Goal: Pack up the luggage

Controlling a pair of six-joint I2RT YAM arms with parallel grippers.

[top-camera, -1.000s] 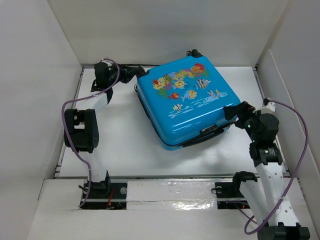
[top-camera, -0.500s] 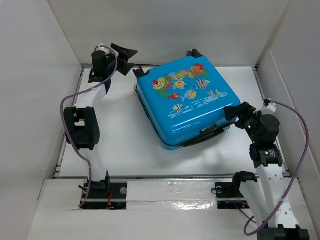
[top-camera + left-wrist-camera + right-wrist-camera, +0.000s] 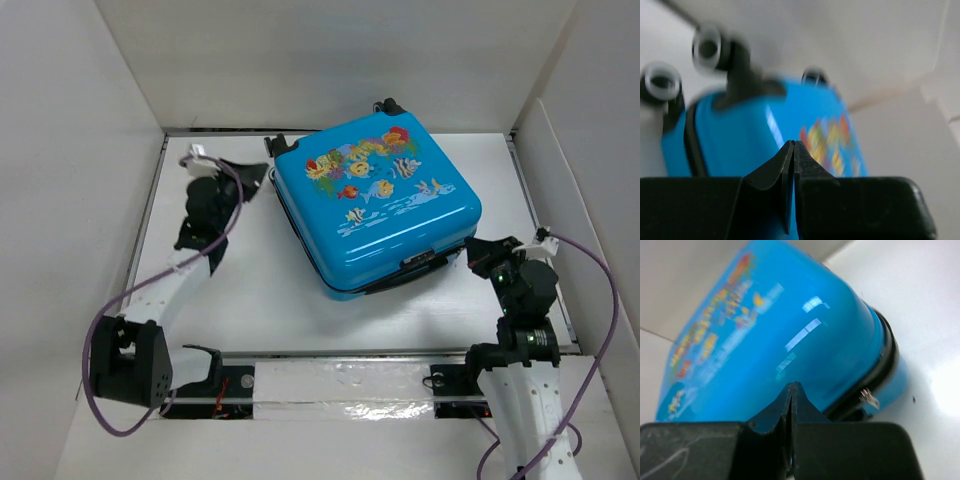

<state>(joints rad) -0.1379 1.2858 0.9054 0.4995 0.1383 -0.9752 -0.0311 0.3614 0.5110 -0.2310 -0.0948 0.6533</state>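
With left gripper (image 3: 793, 150) and right gripper (image 3: 791, 390) both pinched shut on nothing, I'd take the luggage (image 3: 378, 205), lying closed toward the table's (image 3: 260, 285) far side, by its seam (the glossy shell looks stiff and slippery).

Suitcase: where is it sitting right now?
In the overhead view, the suitcase lies flat on the table, right of centre toward the back wall, between the left claw and the right claw.

A white table (image 3: 260, 290) sits boxed in by plain white walls (image 3: 340, 60); a glossy taped strip (image 3: 340, 381) runs along its near edge.
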